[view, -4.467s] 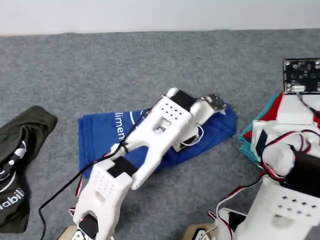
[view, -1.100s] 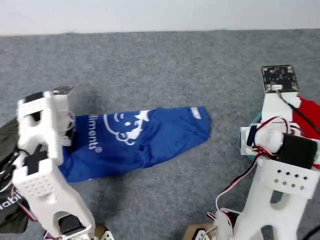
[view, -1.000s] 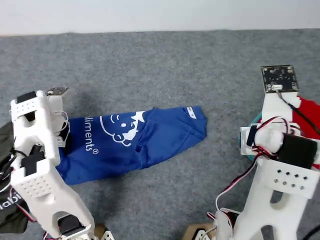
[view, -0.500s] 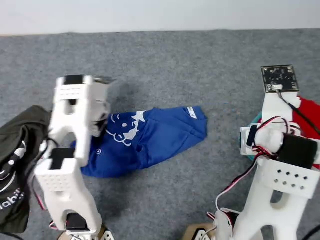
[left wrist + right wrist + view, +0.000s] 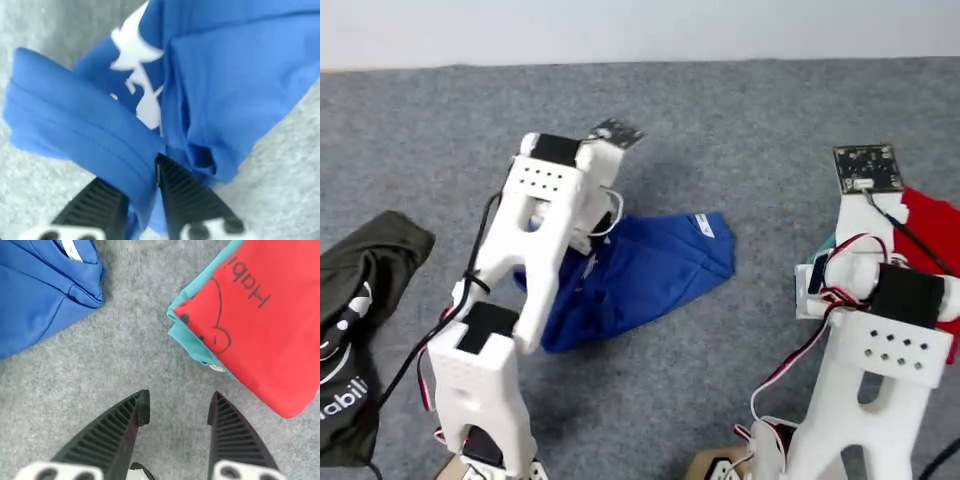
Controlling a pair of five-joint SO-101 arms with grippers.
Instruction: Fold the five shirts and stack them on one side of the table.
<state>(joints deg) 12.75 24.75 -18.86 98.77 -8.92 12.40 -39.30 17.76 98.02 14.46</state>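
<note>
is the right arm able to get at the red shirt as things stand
Probably yes: the right gripper is open and empty, and the red shirt lies close by atop the teal shirt, nothing between them.

We log white lettering on dark green shirt [image 5: 355, 330], 8 o'clock in high view; dark lettering on red shirt [image 5: 280, 340], 3 o'clock. White print on blue shirt [image 5: 240, 65] unreadable.

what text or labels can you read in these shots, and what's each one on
red shirt: dark lettering, cut off at the picture's edge; no whole word to read.
dark shirt: white lettering, cut off at the picture's edge; no whole word to read.
blue shirt: white drawing, no letters showing; neck label too small to read.
</note>
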